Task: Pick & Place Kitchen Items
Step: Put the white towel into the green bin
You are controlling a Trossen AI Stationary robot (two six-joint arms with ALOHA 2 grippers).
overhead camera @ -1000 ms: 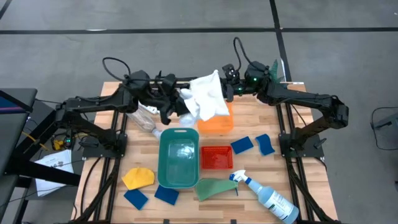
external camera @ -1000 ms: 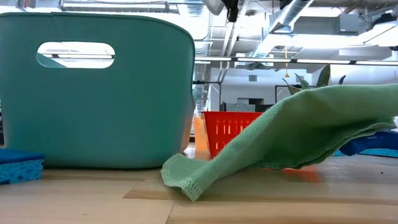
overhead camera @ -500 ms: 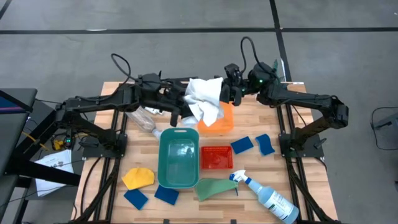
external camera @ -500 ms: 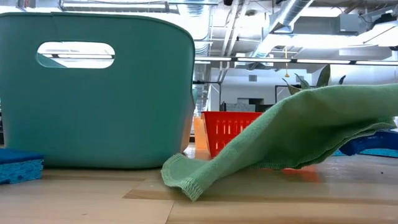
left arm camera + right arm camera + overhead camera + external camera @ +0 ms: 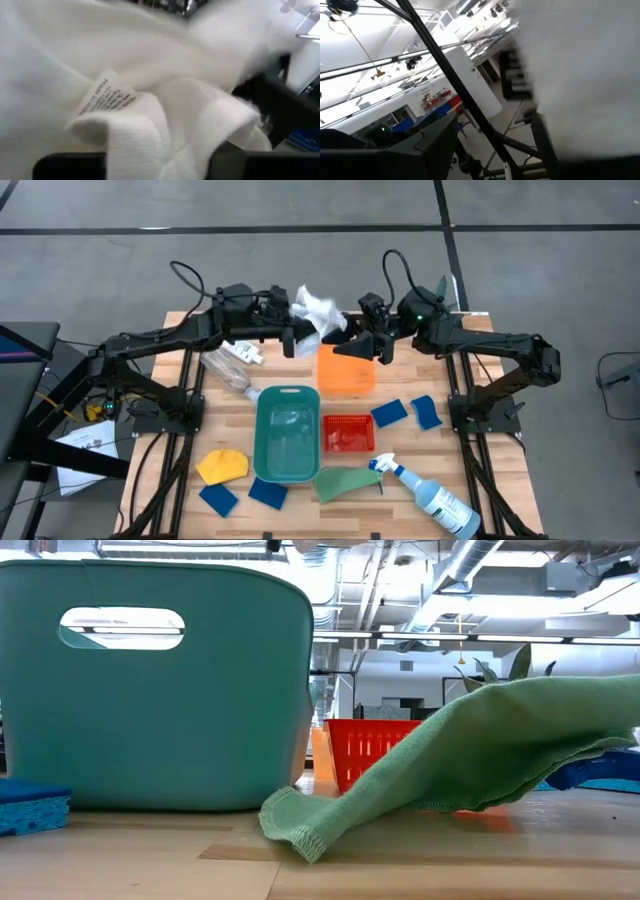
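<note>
Left gripper point(image 5: 296, 332) clamped on the white cloth point(image 5: 316, 310), holding it bunched up in the air at the far side of the table, just beside the orange bin point(image 5: 346, 370). Probably kept high so the loose folds clear the rim before going down into a container. Right gripper point(image 5: 362, 343) sits close on the other side of the cloth, jaws spread wide, gripping nothing by the look of it; placed like a helper that could catch a trailing corner.

Rest of the items down on the wood: green cloth point(image 5: 345, 482) in front of the red basket, yellow cloth point(image 5: 222, 465) off to its left, blue sponges point(image 5: 389, 413) beside the red basket point(image 5: 349, 433), spray bottle point(image 5: 428, 494) lying at the near right corner.

Worth noting from the views: overhead gives the full layout and both arms. Table-level only gets the teal tub wall, red basket and the draped green cloth point(image 5: 480, 755), no gripper at all. Left wrist view is filled with white fabric point(image 5: 165, 100), care label readable as a tag, confirming the grip. Right wrist view mostly points at the room and ceiling, with a white blur along one side.
</note>
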